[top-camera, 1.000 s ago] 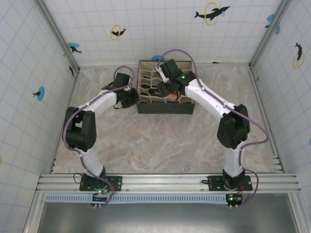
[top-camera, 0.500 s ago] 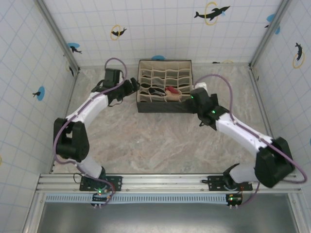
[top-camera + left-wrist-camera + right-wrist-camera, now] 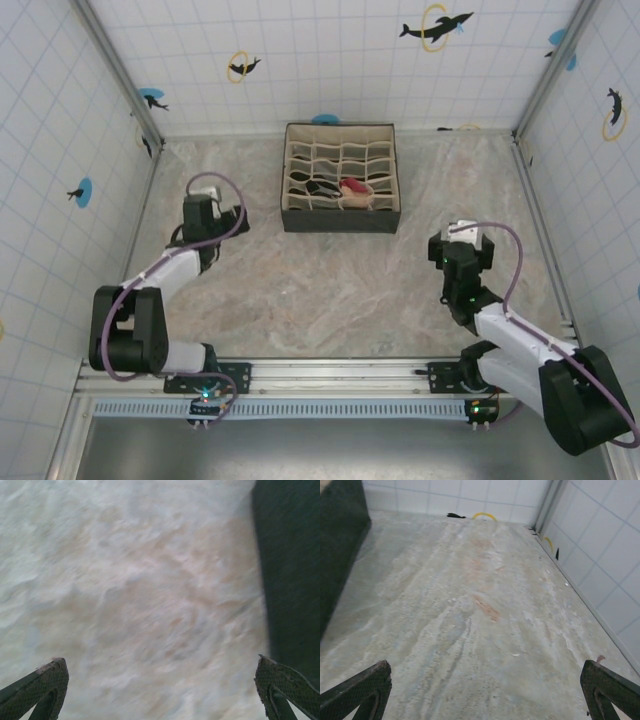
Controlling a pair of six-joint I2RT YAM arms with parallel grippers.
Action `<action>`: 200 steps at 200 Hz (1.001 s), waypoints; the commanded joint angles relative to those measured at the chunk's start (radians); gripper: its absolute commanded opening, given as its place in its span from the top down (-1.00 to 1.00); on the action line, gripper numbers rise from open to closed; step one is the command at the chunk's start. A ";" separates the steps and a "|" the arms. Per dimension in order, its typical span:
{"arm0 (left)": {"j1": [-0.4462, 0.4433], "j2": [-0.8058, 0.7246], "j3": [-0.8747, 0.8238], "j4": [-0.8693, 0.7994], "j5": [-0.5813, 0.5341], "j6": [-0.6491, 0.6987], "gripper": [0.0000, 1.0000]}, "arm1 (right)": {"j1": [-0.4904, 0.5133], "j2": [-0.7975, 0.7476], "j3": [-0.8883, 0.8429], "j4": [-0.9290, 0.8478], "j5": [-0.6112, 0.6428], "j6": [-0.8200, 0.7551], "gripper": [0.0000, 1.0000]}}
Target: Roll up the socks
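Your left jaws and right jaws both stand wide, empty, over the bare counter (image 3: 330,290). The black sock (image 3: 318,186) and peach sock (image 3: 355,187) sit side by side inside the organizer box (image 3: 340,222), well apart from both.

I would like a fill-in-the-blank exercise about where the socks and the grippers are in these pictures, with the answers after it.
1. In the top view, the black sock lies to the ___ of the peach sock.
2. Both socks rest ___ the organizer box.
3. The left gripper and the right gripper both stand ___, holding nothing.
Missing words: left; inside; open.
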 commanded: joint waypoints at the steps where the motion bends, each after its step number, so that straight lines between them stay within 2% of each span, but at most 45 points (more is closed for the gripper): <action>1: 0.065 -0.030 -0.092 0.207 -0.090 0.087 -0.95 | -0.029 0.014 -0.066 0.192 0.027 0.010 -0.99; 28: 0.151 -0.048 -0.242 0.391 -0.064 0.080 -0.95 | -0.064 0.055 -0.119 0.287 0.037 0.016 -0.99; 60: 0.171 -0.041 -0.407 0.636 -0.077 0.121 -0.95 | -0.074 0.129 -0.173 0.426 0.036 -0.038 -0.99; 99: 0.171 -0.005 -0.504 0.795 -0.075 0.088 -0.95 | -0.074 0.232 -0.230 0.616 0.016 -0.074 -0.99; 143: 0.171 0.081 -0.565 0.982 0.019 0.122 -0.95 | -0.073 0.347 -0.341 0.915 -0.091 -0.125 -0.99; 158: 0.171 0.107 -0.553 0.986 0.082 0.149 -0.95 | -0.070 0.403 -0.366 1.023 -0.153 -0.164 -0.99; 175: 0.170 0.109 -0.547 0.980 0.085 0.155 -0.95 | -0.065 0.482 -0.373 1.124 -0.163 -0.195 -0.99; 189: 0.169 0.111 -0.570 1.022 0.073 0.152 -0.95 | -0.067 0.473 -0.378 1.113 -0.156 -0.185 -0.99; 200: 0.161 0.130 -0.604 1.096 0.053 0.154 -0.95 | -0.086 0.446 -0.384 1.084 -0.209 -0.166 -0.99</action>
